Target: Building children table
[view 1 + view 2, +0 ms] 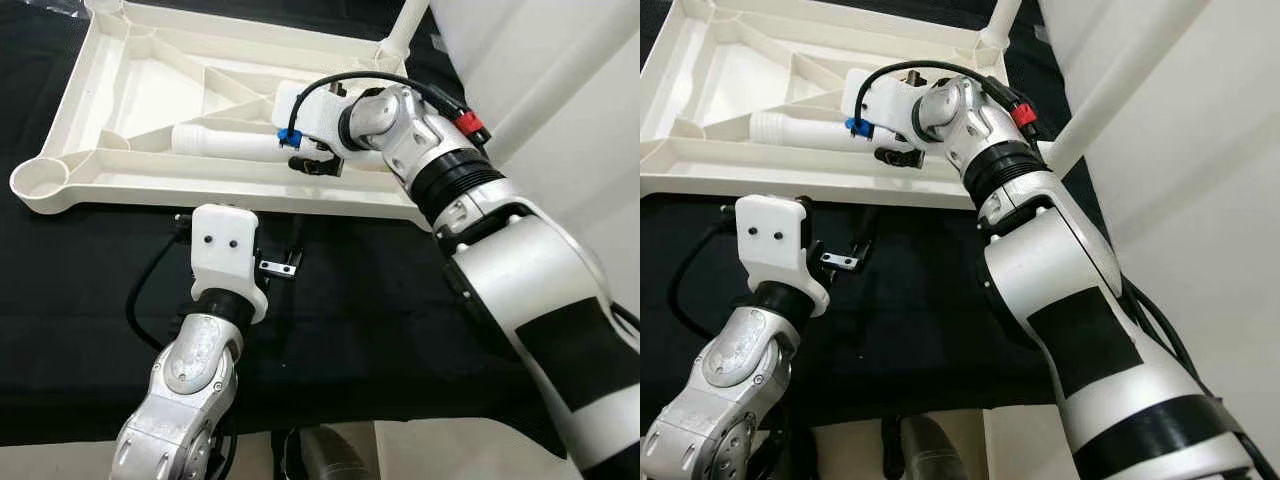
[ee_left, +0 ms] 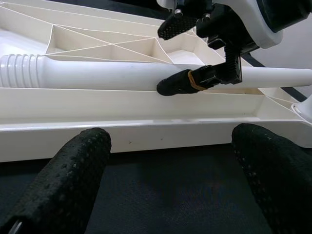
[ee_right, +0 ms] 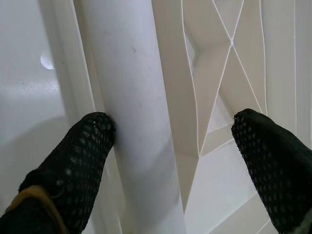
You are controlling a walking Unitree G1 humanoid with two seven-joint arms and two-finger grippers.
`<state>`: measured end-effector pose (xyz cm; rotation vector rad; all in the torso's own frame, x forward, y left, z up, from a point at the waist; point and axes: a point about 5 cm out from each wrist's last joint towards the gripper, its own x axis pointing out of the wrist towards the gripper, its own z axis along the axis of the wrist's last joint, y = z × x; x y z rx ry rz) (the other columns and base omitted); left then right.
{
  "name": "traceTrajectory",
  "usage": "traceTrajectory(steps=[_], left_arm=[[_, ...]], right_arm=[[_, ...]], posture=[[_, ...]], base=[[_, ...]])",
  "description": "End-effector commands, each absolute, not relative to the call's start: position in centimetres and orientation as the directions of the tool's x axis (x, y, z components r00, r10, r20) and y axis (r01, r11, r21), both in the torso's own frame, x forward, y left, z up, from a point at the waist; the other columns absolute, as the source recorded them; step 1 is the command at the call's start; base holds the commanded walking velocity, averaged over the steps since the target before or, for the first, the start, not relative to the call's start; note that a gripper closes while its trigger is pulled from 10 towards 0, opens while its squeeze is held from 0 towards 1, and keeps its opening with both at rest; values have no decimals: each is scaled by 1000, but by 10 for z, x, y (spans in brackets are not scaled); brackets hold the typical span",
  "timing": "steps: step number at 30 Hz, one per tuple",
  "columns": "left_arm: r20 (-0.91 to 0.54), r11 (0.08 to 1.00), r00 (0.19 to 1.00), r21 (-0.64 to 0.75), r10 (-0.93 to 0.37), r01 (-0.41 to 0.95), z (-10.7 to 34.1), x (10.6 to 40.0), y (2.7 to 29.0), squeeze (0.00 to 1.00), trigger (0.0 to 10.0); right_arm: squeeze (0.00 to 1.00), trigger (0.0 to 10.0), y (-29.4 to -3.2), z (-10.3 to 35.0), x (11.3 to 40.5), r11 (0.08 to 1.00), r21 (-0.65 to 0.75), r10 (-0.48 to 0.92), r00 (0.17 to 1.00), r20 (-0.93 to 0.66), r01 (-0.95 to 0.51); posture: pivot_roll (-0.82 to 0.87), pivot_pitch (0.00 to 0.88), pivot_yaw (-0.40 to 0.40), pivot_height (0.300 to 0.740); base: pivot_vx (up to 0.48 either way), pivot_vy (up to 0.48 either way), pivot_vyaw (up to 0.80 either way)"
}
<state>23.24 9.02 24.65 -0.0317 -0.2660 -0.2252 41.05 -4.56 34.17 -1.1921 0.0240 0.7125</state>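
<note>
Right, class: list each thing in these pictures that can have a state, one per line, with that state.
Tabletop: upside down on the black cloth, ribs up.
Loose table leg: lying inside the tabletop.
Fitted leg: standing in a corner socket.
Right gripper: open, around the loose table leg.
Left gripper: open, holding nothing.

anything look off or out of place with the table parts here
Nothing looks damaged. One loose table leg lies flat inside the upturned tabletop rather than standing in a corner socket; the right hand is open around it. The left hand is open beside the rim.
</note>
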Motion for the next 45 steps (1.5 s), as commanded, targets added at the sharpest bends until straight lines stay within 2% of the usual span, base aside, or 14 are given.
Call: traceTrajectory(steps=[1,12,19,23,32,39,40,45], left_arm=[[250,972,942,-1,-225,233,244,229,87,0,10000],[252,973,942,-11,-221,231,244,229,87,0,10000],[250,973,943,-10,-219,229,244,228,86,0,10000],[250,974,943,-11,-218,228,244,228,86,0,10000],[250,974,944,-14,-216,227,244,227,86,0,10000],[250,973,944,-18,-217,229,244,226,85,0,10000],[249,973,944,-20,-216,228,244,225,86,0,10000],[247,974,945,-22,-214,226,244,224,86,0,10000]], right_arm=[[0,10000,-52,324,413,161,-814,460,772,-439,-559],[0,10000,-43,325,414,177,-865,439,825,-357,-469],[0,10000,-30,317,412,95,-889,448,817,-364,-448],[0,10000,-26,315,411,85,-895,457,815,-356,-439],[0,10000,-13,303,407,-25,-901,467,792,-394,-434],[0,10000,-5,295,403,-40,-879,477,765,-434,-474],[0,0,-3,295,403,-30,-877,483,761,-433,-480],[0,0,0,300,402,-5,-875,500,757,-422,-484]], posture=[[-72,337,-271,740],[-77,347,-275,740],[-84,355,-282,740],[-85,356,-284,740],[-92,352,-282,740],[-91,355,-286,740],[-91,358,-288,740],[-91,358,-288,740]], base=[[0,0,0],[0,0,0],[0,0,0],[0,0,0],[0,0,0],[0,0,0],[0,0,0],[0,0,0]])
